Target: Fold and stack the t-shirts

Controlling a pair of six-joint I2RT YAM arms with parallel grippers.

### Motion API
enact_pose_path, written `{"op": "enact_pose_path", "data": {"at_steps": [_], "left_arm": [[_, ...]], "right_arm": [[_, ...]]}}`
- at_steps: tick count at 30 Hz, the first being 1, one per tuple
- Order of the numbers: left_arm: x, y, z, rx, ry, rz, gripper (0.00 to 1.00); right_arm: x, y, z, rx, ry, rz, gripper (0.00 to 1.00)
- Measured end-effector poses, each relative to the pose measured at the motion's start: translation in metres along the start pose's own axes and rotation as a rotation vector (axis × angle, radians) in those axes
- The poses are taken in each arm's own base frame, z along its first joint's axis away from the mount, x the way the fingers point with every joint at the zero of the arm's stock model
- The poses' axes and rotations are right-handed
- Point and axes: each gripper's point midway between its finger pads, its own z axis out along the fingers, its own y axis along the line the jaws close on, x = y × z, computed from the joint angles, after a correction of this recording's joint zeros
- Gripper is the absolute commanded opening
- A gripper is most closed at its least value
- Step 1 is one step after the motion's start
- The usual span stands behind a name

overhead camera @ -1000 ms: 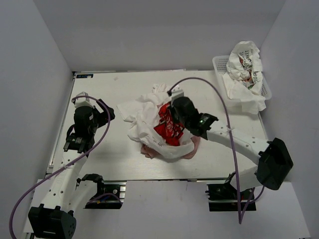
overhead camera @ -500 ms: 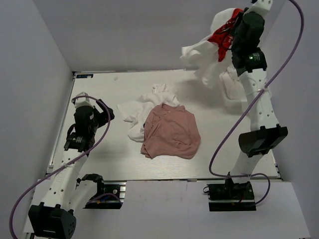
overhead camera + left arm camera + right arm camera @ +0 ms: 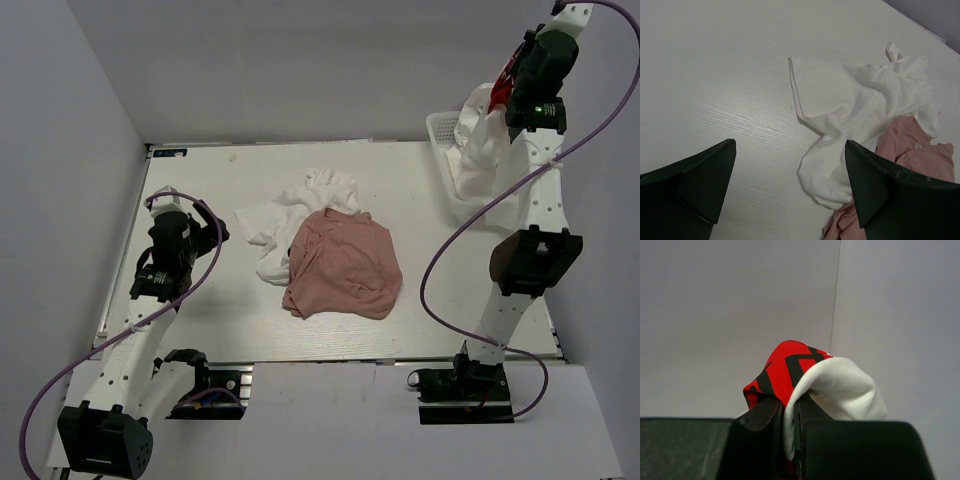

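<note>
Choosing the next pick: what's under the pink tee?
Under the pink tee, the white tee shows at the left edge; how far it runs, and anything else beneath, is covered.

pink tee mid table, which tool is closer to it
Left. The left tool hangs open left of the pink tee; the right tool is high at far right above the basket, shut on the red-print tee.
</note>
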Motion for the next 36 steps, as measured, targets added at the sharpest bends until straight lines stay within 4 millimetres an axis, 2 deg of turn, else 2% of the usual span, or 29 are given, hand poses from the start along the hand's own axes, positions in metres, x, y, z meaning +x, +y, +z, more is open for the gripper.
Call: {"op": "enact_pose_path", "data": {"at_steps": [2, 5, 6, 7, 8, 9, 12, 14, 16, 22, 23, 24, 26, 30, 33, 36], "left_arm": [[0.000, 0.000, 0.000, -0.001, 0.000, 0.000, 1.00], [0.000, 0.000, 0.000, -0.001, 0.002, 0.000, 1.00], [0.001, 0.001, 0.000, -0.003, 0.004, 0.000, 1.00], [0.002, 0.001, 0.000, -0.004, 0.006, 0.001, 1.00], [0.002, 0.002, 0.000, -0.006, 0.009, 0.001, 1.00], [0.003, 0.002, -0.001, -0.009, 0.012, 0.002, 1.00], [0.004, 0.003, -0.001, -0.014, 0.017, 0.000, 1.00], [0.004, 0.003, -0.001, -0.013, 0.017, -0.004, 1.00], [0.004, 0.003, -0.001, -0.013, 0.017, -0.004, 1.00], [0.005, 0.002, 0.000, -0.010, 0.022, -0.004, 1.00], [0.005, 0.001, 0.001, -0.006, 0.023, -0.004, 1.00], [0.006, 0.000, 0.002, -0.002, 0.026, -0.004, 1.00], [0.009, -0.001, 0.004, 0.004, 0.040, -0.002, 1.00], [0.013, -0.005, 0.009, 0.020, 0.061, -0.001, 1.00], [0.016, -0.007, 0.011, 0.032, 0.073, -0.001, 1.00], [0.017, -0.008, 0.011, 0.036, 0.080, 0.000, 1.00]], "right_arm": [[0.021, -0.005, 0.007, -0.022, 0.035, -0.003, 0.00], [0.075, -0.011, 0.014, -0.045, 0.136, -0.007, 0.01], [0.099, -0.015, 0.015, -0.042, 0.186, -0.011, 0.26], [0.123, -0.017, 0.015, -0.037, 0.236, -0.013, 0.65], [0.144, -0.019, 0.014, -0.031, 0.288, -0.014, 0.85], [0.167, -0.020, 0.012, -0.028, 0.346, -0.024, 0.90], [0.210, -0.015, -0.004, -0.041, 0.486, -0.062, 0.90], [0.222, -0.001, -0.023, -0.067, 0.539, -0.080, 0.90], [0.226, 0.024, -0.053, -0.120, 0.570, -0.096, 0.90], [0.220, 0.142, -0.211, -0.480, 0.615, -0.133, 0.90], [0.224, 0.159, -0.238, -0.546, 0.624, -0.132, 0.90], [0.232, 0.167, -0.260, -0.589, 0.648, -0.137, 0.90], [0.263, 0.169, -0.297, -0.635, 0.723, -0.163, 0.90], [0.341, 0.139, -0.354, -0.614, 0.944, -0.261, 0.90], [0.376, 0.122, -0.389, -0.614, 1.051, -0.306, 0.90], [0.396, 0.114, -0.414, -0.628, 1.106, -0.343, 0.89]]}}
